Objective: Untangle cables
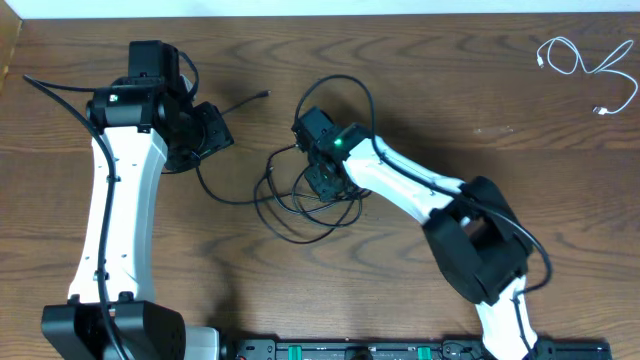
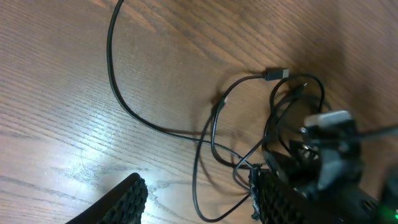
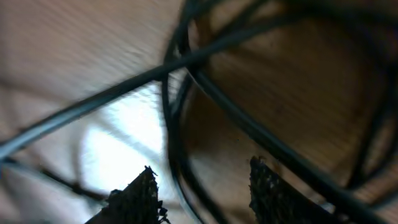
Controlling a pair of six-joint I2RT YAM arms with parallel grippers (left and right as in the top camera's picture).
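Note:
The black cable (image 1: pixel 290 205) lies in a loose tangle of loops at mid-table, one small plug (image 1: pixel 262 95) pointing up-right. My right gripper (image 1: pixel 325 178) hangs low over the tangle. In its wrist view the right gripper (image 3: pixel 202 196) is open, with blurred strands of black cable (image 3: pixel 236 127) running between the fingertips. My left gripper (image 1: pixel 205 135) sits left of the tangle, beside a strand. The left gripper (image 2: pixel 199 202) is open, and a loop of black cable (image 2: pixel 134 114) lies on the wood below its fingers. The white cable (image 1: pixel 583 68) lies apart at the far right corner.
The right arm's thicker black wiring (image 1: pixel 340 80) arcs above its wrist. The table's far edge (image 1: pixel 320 15) runs along the top. In the left wrist view the right gripper's body (image 2: pixel 329 143) stands close on the right, over the tangle.

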